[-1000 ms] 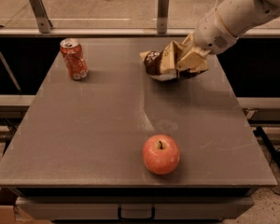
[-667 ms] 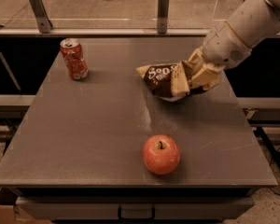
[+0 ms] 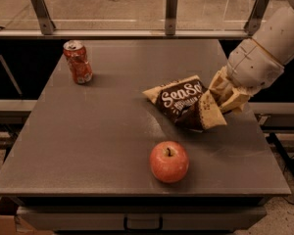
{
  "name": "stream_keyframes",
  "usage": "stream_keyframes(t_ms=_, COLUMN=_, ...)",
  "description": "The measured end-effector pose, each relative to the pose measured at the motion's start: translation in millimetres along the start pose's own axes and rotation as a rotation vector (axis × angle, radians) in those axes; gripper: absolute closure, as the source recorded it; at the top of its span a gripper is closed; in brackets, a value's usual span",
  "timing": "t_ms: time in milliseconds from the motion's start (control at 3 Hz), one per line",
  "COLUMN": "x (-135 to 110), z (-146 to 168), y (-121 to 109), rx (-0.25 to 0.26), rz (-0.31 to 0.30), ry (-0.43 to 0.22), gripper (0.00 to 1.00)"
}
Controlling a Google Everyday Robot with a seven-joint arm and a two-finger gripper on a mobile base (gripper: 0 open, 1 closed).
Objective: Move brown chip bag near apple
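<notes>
Hand (image 3: 219,101) — loosening on brown chip bag (image 3: 179,103)

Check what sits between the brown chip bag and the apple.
Nothing: the camera view shows only a bare strip of table between the brown chip bag and the apple. The tool grips the bag's right end.

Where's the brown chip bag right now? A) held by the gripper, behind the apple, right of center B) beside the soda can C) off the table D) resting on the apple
A: the gripper holds the brown chip bag by its right end, beyond the apple and apart from it.
</notes>
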State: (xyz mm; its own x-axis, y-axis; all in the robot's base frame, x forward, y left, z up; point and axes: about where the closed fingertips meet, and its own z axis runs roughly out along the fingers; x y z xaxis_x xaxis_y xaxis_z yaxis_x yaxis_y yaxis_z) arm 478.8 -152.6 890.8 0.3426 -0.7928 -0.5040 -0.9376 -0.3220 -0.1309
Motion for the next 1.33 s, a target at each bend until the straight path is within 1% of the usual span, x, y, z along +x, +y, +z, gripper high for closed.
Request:
stream_keyframes(t_ms=333, x=10.8, z=1.8, y=13.8, rx=-0.036, rz=-0.103, ry=0.028, gripper=0.59)
stream_keyframes(t_ms=667, x=13.6, z=5.9, y=20.8, rx=-0.057, rz=-0.164, ry=0.041, gripper=0.36)
stream_keyframes(t_ms=1000, x=11.6, z=9.7, y=25.7, rx=-0.075, rz=-0.195, ry=0.045, gripper=0.13)
stream_keyframes(t_ms=1333, x=8.9, z=12.8, y=30.9, rx=-0.091, rz=-0.206, ry=0.048, gripper=0.00)
